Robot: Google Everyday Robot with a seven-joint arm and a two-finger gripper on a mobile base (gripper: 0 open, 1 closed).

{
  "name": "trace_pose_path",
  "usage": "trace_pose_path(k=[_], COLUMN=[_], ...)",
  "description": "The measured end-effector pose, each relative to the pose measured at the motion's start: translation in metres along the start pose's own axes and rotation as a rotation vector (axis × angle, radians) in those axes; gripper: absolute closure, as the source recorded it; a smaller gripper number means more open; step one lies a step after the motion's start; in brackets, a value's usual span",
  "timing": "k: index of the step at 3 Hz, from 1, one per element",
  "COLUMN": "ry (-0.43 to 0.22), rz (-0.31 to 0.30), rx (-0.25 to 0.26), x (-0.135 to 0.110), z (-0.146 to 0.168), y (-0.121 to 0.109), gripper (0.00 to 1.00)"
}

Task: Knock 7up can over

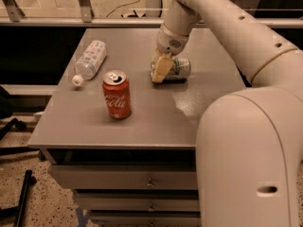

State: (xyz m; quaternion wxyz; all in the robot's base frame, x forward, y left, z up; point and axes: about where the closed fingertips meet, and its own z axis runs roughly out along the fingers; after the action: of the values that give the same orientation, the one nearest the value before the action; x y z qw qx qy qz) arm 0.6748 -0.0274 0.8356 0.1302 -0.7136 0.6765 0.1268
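On its side on the grey counter (156, 122): the 7up can (180, 69), silver-white with green markings, in the far half, a little right of the middle and well in from every edge. Long axis roughly parallel to the far edge, left end hidden behind the tool (160, 74). Tool low at that left end, pale yellowish, touching or just beside the can; cannot tell which. Cannot tell either whether open or closed. Above the tool, the white arm (213, 18), slanting in from beyond the far right corner.

Toward the near left of the 7up can, well apart from it: a red Coca-Cola can (117, 94), upright, silver top and tab showing, nearer the near edge than the far edge, left of the middle. Farther left, near the left edge: a clear plastic water bottle (91, 58) on its side, white cap (77, 80) pointing toward the near left corner, base toward the far edge. Bottle and Coca-Cola can near each other, not touching.

Below the near edge, grey drawers (149, 181) with small handles. At the near right corner, the robot's large white body (246, 160), covering that corner of the counter. Beyond the far edge, a pale metal rail (118, 21).
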Motion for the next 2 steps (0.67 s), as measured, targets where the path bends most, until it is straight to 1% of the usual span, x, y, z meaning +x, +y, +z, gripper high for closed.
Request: trace_pose_path(k=[2], ry=[-0.002], rz=[0.000], rx=[0.003], x=[-0.0010], z=[0.0001], y=[-0.0013], gripper=[0.42])
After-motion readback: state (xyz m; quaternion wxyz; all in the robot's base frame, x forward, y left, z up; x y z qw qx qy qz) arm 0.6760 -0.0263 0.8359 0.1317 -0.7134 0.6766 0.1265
